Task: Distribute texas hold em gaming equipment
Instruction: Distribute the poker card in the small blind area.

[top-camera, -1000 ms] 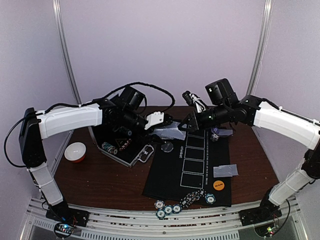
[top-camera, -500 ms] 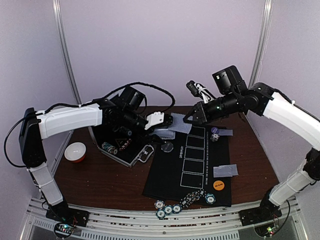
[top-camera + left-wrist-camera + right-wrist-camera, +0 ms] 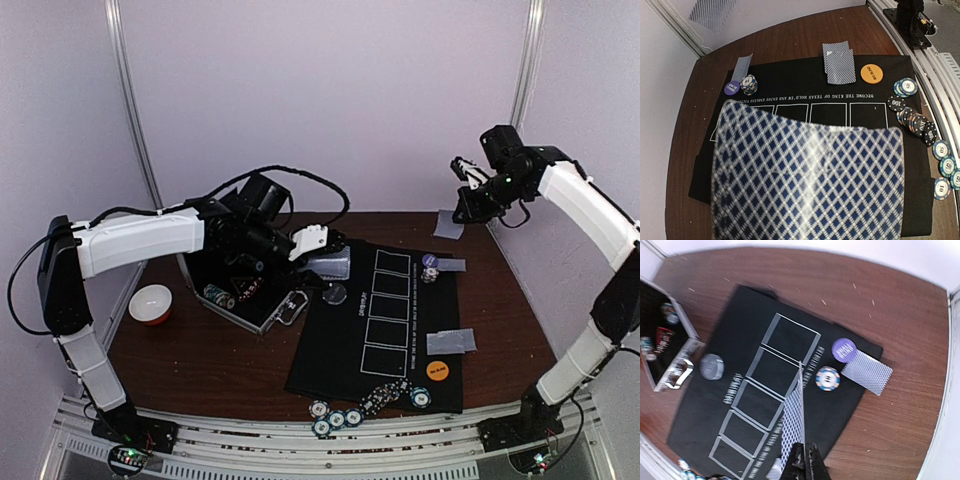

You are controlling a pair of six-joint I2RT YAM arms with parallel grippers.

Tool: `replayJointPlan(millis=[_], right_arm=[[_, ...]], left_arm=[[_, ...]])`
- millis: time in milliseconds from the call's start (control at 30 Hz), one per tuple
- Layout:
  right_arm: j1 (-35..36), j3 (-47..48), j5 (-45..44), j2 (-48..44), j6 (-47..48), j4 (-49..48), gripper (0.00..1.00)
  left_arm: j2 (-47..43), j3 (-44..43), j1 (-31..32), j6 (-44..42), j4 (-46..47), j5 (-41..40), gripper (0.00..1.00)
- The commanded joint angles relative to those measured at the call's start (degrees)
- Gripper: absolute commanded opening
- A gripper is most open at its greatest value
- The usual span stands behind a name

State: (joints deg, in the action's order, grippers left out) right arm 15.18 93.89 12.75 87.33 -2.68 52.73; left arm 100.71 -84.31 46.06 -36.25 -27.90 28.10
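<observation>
This is a lab test booth: plain pale walls (image 3: 330, 100) at 12 o'clock, aluminium rails (image 3: 250, 428) at 6 o'clock.

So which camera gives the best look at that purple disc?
The right wrist view: the purple disc sits large and unblocked. The left wrist view shows it smaller, beside a chip stack. In the top view it is barely a speck.

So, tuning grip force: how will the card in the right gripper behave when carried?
The playing card looks paper-thin edge-on, so probably light and bendy. Pinched at one edge by the right gripper, it may pivot or slip.
</observation>
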Motion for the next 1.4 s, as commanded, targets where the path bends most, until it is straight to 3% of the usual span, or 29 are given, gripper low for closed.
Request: replayJointPlan(millis=[0, 167, 333, 600, 767, 1367], right_arm=[[-3.9, 4.4, -4.1, 10.9, 10.0, 4.2, 0.00], [-8.4, 18.8, -1.8, 24.5, 16.7, 9.0, 0.00], [-12.6, 24.5, 1.5, 32.4, 18.6, 10.4, 0.00], [-14.6, 25.5, 9.2, 38.6, 23.7, 10.0, 0.00], [-15.5, 26.7, 9.0, 42.3, 24.1, 10.5, 0.00], [-15.1, 26.7, -1.5, 47.4, 28.1, 6.4, 0.00]], left_arm=[[-2.6, 0.6, -0.4, 0.7, 2.4, 1.0, 0.55], [-3.0, 1.2, -0.4, 0.7, 2.4, 0.6, 0.55], [-2.5, 1.3, -0.4, 1.2, 2.4, 0.7, 0.55], [-2.2, 1.1, -0.4, 1.3, 2.4, -0.3, 0.55], [-1.9, 0.5, -0.4, 1.4, 1.8, -0.5, 0.55], [-0.5, -1.0, -0.4, 1.4, 0.9, -0.9, 0.55]])
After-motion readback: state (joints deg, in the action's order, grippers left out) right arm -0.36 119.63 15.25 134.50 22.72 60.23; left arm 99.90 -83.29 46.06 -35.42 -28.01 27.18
